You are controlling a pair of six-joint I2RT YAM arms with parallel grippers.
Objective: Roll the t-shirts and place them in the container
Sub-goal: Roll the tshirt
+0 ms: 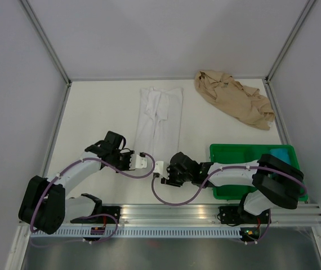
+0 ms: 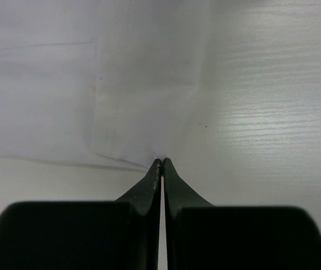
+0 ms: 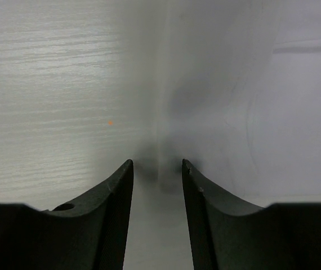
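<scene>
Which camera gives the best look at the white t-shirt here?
Top external: the white t-shirt shows nearly whole, lying folded into a long strip. Left wrist shows only its near corner at the shut left fingers; right wrist shows just blurred cloth beyond the open right fingers.

1. Our top view is bright and evenly lit; the arms throw only faint, soft shadows on the table (image 1: 93,112).
2. At our left wrist, the left gripper (image 2: 161,161) is a dark, blurred silhouette.
3. At our right wrist, the white shirt (image 3: 217,101) is out of focus, with grey shadow by the right gripper (image 3: 157,166); the table grain glares.
</scene>
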